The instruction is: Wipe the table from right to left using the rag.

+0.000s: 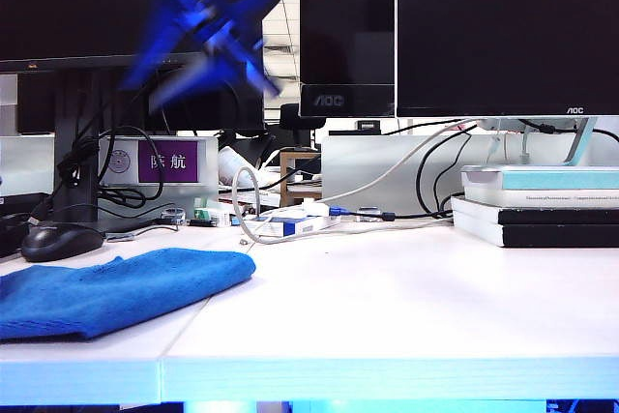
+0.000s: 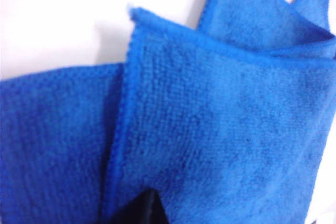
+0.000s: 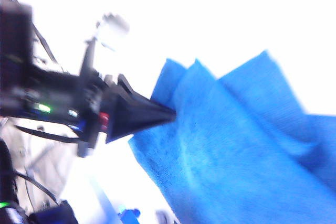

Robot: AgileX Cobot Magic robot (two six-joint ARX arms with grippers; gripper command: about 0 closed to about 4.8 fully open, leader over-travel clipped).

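The bright-blue rag (image 1: 116, 292) lies rumpled on the left part of the white table (image 1: 387, 307) and runs off the view's left side. In the right wrist view my left gripper (image 3: 169, 113) comes to a closed black point at the rag's (image 3: 236, 150) edge. Up close, the left wrist view is filled by the rag (image 2: 210, 119), with a dark fingertip (image 2: 148, 205) on it and bare table (image 2: 52, 14) beyond. My right gripper (image 1: 203, 26) is a blue motion blur high above the rag. Its jaws cannot be made out.
A black mouse (image 1: 60, 239) sits behind the rag. A stack of books (image 1: 542, 205) stands at the back right under a monitor (image 1: 503, 26). Cables and small items (image 1: 290, 220) crowd the back middle. A seam (image 1: 184, 321) runs across the table beside the rag.
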